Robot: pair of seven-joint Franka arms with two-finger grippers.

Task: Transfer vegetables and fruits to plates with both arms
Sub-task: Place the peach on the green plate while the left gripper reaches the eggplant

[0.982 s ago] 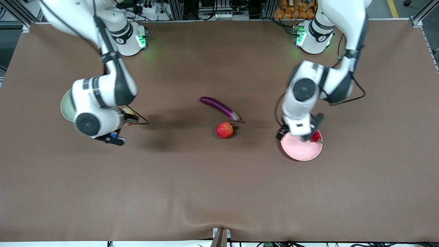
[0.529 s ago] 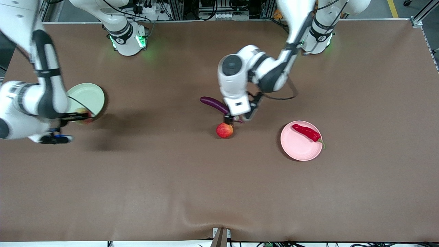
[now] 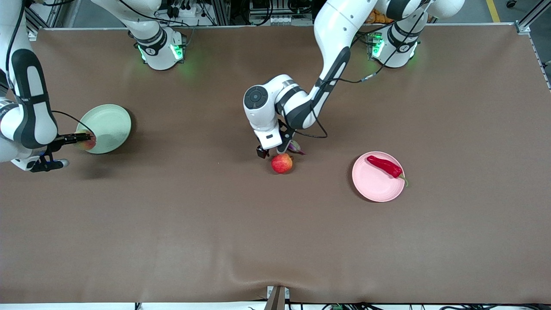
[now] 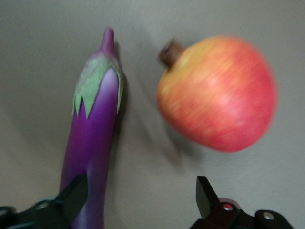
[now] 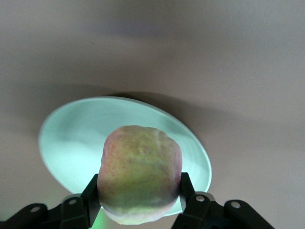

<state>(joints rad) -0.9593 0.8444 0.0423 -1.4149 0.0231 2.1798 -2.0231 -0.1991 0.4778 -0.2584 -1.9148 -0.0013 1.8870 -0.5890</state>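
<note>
Brown table carries 2 plates, eggplant, apple.

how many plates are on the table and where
2. The pale green plate lies toward the right arm's end of the table; the pale pink plate, holding the red chili pepper, lies toward the left arm's end. None seems hidden.

Tabletop: wide flat surface under a matte brown cloth cover, with a shallow wrinkle in the cloth at the edge nearest the front camera. Silver aluminium frame posts at the corners along the robots' side. Small grey metal bracket at the middle of the nearest edge. Bundle of black cables with a white power strip above the table's edge. Heap of orange packets near the left arm's base.
</note>
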